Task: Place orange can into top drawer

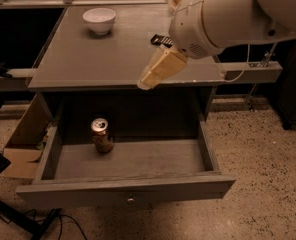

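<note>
The orange can (pixel 102 135) stands upright inside the open top drawer (pixel 128 194), at its back left, silver top up. The drawer is pulled fully out, with its small round knob (pixel 131 200) at the centre of the front panel. My gripper (pixel 159 40) is above the right part of the tabletop, well up and to the right of the can. Its cream fingers (pixel 160 68) are spread apart and hold nothing. The big white arm fills the upper right of the view.
A white bowl (pixel 99 20) sits at the back left of the grey tabletop (pixel 88 59). A flat dark candy bar (pixel 158 38) lies partly hidden behind my gripper. A cardboard box (pixel 25 134) stands on the floor left of the drawer.
</note>
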